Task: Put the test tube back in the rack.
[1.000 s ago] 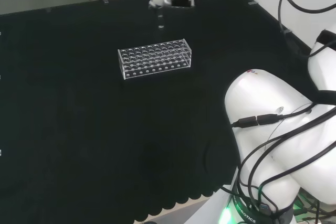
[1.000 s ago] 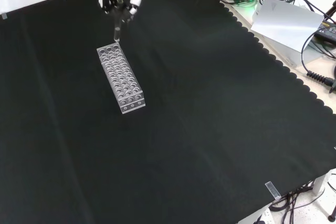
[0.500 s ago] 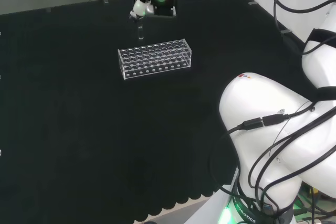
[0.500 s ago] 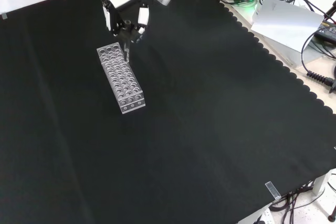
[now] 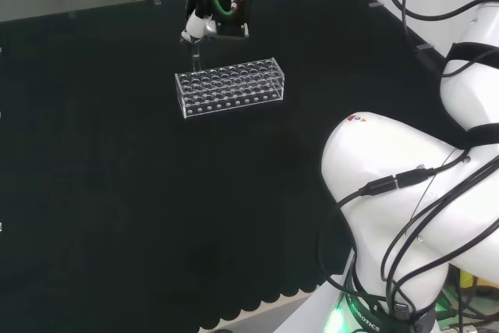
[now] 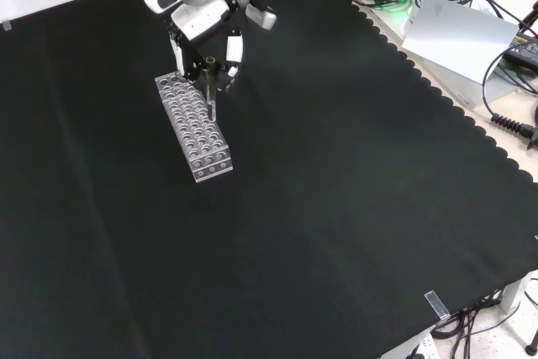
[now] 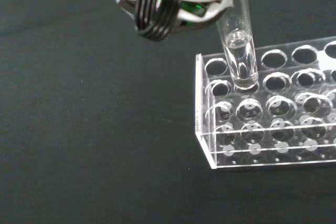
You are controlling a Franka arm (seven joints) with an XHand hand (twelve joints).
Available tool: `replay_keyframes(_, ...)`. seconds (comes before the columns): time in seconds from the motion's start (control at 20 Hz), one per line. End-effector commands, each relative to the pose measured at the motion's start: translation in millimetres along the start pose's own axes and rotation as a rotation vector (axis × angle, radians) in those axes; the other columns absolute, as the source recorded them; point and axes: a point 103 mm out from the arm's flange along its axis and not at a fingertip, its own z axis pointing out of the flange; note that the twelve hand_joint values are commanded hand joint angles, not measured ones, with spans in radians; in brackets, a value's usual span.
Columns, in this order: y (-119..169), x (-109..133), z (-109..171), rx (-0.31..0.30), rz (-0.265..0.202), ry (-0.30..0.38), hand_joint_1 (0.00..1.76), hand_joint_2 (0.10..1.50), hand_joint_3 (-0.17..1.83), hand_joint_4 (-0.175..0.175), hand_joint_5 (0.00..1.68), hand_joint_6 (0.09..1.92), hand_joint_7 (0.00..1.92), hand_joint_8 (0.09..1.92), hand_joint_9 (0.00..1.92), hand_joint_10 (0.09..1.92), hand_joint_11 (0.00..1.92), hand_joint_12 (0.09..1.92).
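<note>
Black cloth covers most of the bench, with a scalloped hem along its edge at the right of the front view. Over the cloth's far part in the head view hangs the hand, and in the front view the hand comes in from the top, its fingers curled down and pinching the upper part of a clear glass test tube. That test tube hangs upright below the fingers.

In the wrist view the test tube shows its rounded bottom just over the top plate of the clear plastic rack, above a hole in the second row from the rack's end wall; whether the tip has entered the hole cannot be told. Holes around the tube's tip stand open.

Directly beneath the hand stands the rack, its end nearest the hand under the tube and its length running from there toward the top of the front view. In the head view the rack lies crosswise, the hand over its left end.

Beyond the rack on every side the cloth lies bare and wide. Well apart from the hand, past the scalloped hem at the upper right of the front view, lie cables and a grey sheet.
</note>
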Motion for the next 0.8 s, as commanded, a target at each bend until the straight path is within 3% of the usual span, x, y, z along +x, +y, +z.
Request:
replay_keyframes(0.05, 9.3, -0.9, 12.5, 0.028, 0.01, 0.021, 1.21, 0.7, 0.6, -0.175, 1.24, 0.69, 1.65, 0.58, 1.56, 0.56, 1.25, 0.86)
replay_keyframes(0.8, 31.5, -7.0, 21.2, 0.067, 0.027, 0.031, 1.21, 0.7, 0.61, -0.175, 1.25, 0.69, 1.65, 0.58, 1.56, 0.56, 1.25, 0.86)
